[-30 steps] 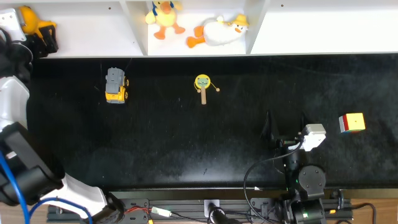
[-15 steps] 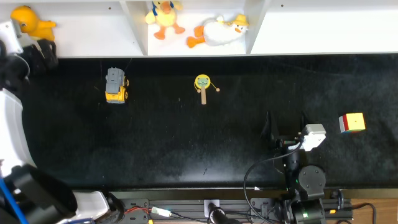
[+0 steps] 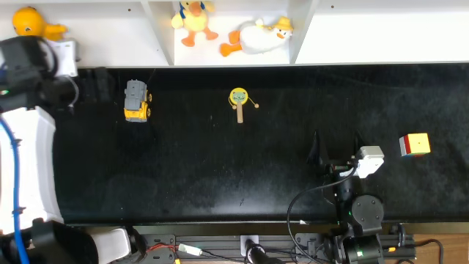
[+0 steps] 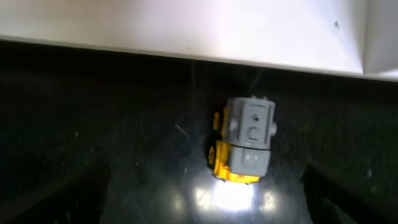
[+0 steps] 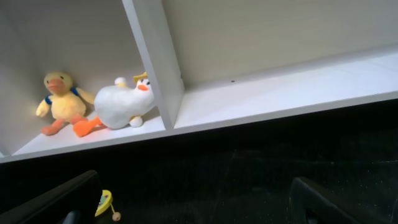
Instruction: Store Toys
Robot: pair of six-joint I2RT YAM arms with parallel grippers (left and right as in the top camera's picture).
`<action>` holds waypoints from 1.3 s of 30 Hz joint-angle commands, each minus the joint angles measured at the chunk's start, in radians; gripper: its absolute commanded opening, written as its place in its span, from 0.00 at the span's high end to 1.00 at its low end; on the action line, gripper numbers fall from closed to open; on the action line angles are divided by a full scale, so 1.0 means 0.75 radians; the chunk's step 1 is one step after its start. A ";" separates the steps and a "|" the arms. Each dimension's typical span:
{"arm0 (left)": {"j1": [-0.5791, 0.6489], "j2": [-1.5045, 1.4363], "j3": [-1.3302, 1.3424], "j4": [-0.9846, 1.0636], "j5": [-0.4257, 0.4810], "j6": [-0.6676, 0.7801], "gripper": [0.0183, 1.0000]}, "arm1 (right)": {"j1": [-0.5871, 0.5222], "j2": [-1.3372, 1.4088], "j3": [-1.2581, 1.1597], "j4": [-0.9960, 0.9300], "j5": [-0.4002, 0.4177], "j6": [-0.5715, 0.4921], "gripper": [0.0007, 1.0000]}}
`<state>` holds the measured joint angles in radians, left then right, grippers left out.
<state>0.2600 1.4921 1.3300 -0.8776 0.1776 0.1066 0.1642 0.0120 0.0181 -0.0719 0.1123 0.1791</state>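
On my left wrist feed the boxy grey-and-yellow plastic truck (image 4: 244,146) sits on the black, speckled mat (image 3: 220,169), just short of the smooth white shelf (image 3: 110,44). The left gripper (image 4: 204,186) is spread wide around nothing. The right gripper (image 3: 335,141) is parted too (nothing held), near the blocky cube (image 3: 415,144). Two soft plush ducks (image 3: 256,37) sit in the middle cubby.

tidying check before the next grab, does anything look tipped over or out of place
Nothing looks damaged or spilled. The white plush duck lies flopped over in the middle shelf compartment, beside the upright yellow duck. The toy truck, rattle drum and colour cube sit unstored on the black mat.
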 commanded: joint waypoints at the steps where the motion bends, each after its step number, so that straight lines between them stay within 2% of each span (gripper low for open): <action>1: -0.113 -0.013 -0.052 0.001 -0.166 -0.011 0.00 | 0.008 -0.011 -0.018 0.007 0.011 -0.010 0.00; 12: -0.243 -0.013 -0.337 0.169 -0.172 -0.107 0.00 | 0.008 -0.011 -0.018 0.007 0.011 -0.010 0.01; 26: -0.244 -0.011 -0.598 0.503 -0.195 -0.130 0.00 | 0.008 -0.011 -0.018 0.007 0.011 -0.010 0.00; 30: -0.244 0.012 -0.626 0.541 -0.237 -0.129 0.00 | 0.008 -0.011 -0.018 0.007 0.011 -0.010 0.00; 39: -0.244 0.135 -0.632 0.717 -0.240 -0.128 0.00 | 0.008 -0.011 -0.018 0.007 0.011 -0.010 0.01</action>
<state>0.0799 1.5707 0.8680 -0.3580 0.0101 0.0242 0.1646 0.0120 0.0181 -0.0715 0.1123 0.1791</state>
